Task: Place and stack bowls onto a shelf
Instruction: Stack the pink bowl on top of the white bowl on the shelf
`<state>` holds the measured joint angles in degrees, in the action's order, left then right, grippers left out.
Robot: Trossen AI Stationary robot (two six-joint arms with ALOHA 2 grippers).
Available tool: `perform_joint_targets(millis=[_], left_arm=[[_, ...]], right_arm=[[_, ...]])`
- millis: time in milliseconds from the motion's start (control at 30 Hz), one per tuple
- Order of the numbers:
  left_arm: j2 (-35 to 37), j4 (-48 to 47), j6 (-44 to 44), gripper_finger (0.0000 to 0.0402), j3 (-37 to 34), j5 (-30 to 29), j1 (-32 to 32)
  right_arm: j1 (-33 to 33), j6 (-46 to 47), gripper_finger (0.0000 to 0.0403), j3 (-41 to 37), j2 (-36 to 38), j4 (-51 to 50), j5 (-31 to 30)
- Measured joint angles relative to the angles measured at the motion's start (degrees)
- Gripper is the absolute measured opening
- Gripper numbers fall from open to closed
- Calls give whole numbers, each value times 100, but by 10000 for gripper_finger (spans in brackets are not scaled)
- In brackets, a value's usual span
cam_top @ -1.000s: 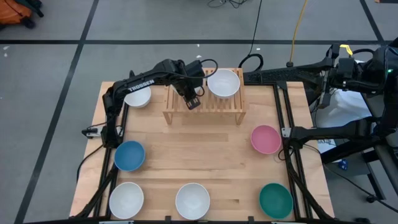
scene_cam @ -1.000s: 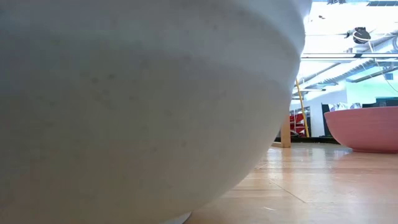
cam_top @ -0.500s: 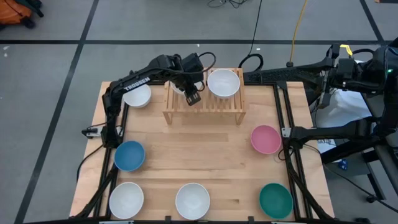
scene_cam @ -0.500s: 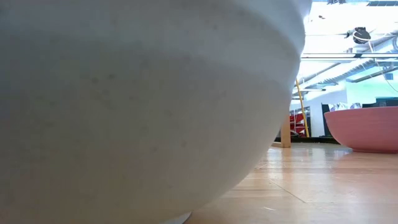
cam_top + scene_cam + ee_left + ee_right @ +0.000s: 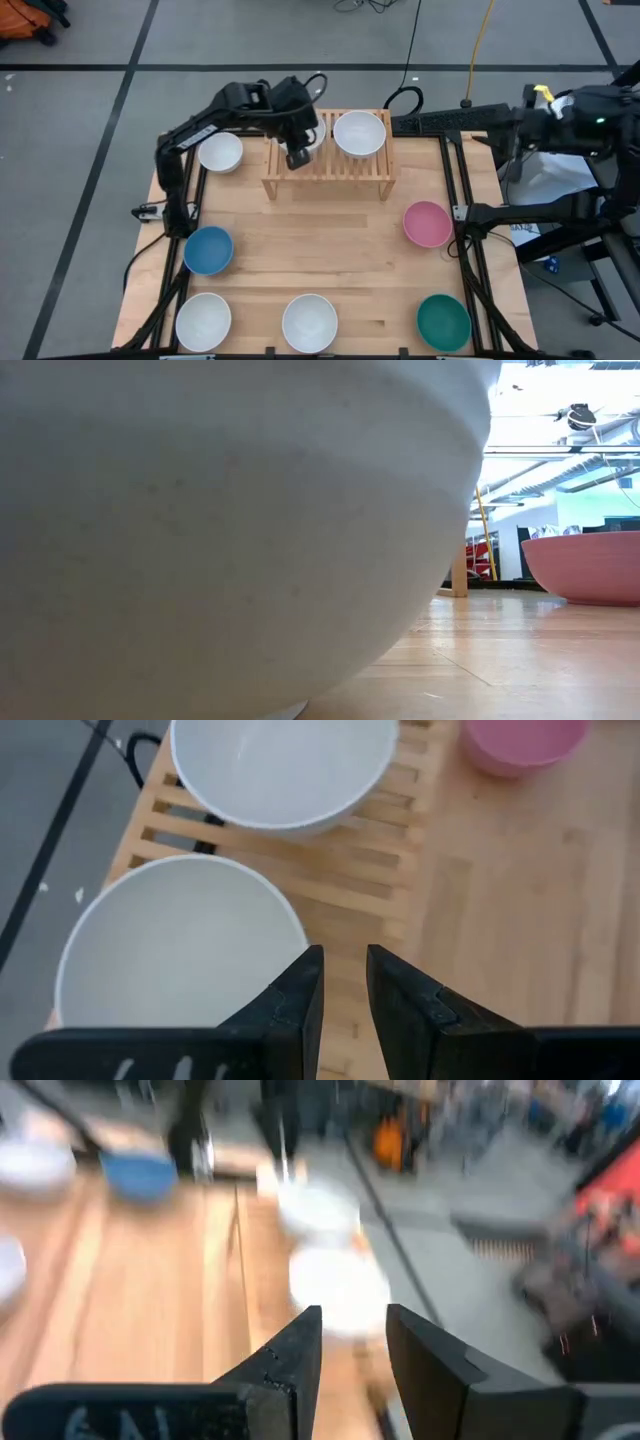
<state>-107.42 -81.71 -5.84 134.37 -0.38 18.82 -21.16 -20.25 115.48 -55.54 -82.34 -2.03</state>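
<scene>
**mod_kit:** So where was the left gripper [image 5: 298, 157] at that point? From overhead it sat over the left half of the shelf [image 5: 375, 178], up at the far end of the table [image 5: 320, 250].

**benchrat:** Yeah, and its wrist cam showed it best. The two fingers [image 5: 298, 995] stood a little apart with nothing between them, so released, not gripping. A white bowl [image 5: 180, 945] sat on the slats just beside the fingertips, not touching them as far as the view showed. A second white bowl [image 5: 285, 765] sat on the shelf further along, on the right half going by the overhead [image 5: 359, 133].

**mod_kit:** And the rest of the bowls?

**benchrat:** All down on the tabletop. A white one [image 5: 220, 153] sat just left of the shelf, the blue bowl [image 5: 208, 250] was on the left side, two more white ones [image 5: 203, 321] [image 5: 309, 323] ran along the near edge, the green bowl [image 5: 443, 321] was in the near right corner and the pink bowl [image 5: 427, 223] sat right of centre, well apart from the shelf.

**mod_kit:** Right arm?

**benchrat:** It was moving down at the right side of the table. The right gripper [image 5: 350, 1335] had its fingers parted too, holding nothing. That wrist view was badly smeared, so the pale blobs ahead of it were probably the shelf bowls, but he couldn't swear to it.
</scene>
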Motion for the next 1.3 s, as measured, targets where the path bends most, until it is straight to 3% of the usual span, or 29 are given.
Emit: perform_joint_targets(millis=[133, 533, 1033, 1300], left_arm=[[439, 18, -112, 86, 0, 0, -249], [1548, 142, 441, 86, 7, -15, -885], [2272, -843, 296, 86, -2, -267, -1364], [2598, -829, 161, 86, -2, -267, -1409]], right_arm=[[-1, 312, 109, -11, -139, -797, -90], [1, 1563, 109, -669, -446, -758, 722], [413, 4140, 109, -3419, -867, -590, 1740], [858, 5075, 109, -4528, -1280, 652, 2072]])
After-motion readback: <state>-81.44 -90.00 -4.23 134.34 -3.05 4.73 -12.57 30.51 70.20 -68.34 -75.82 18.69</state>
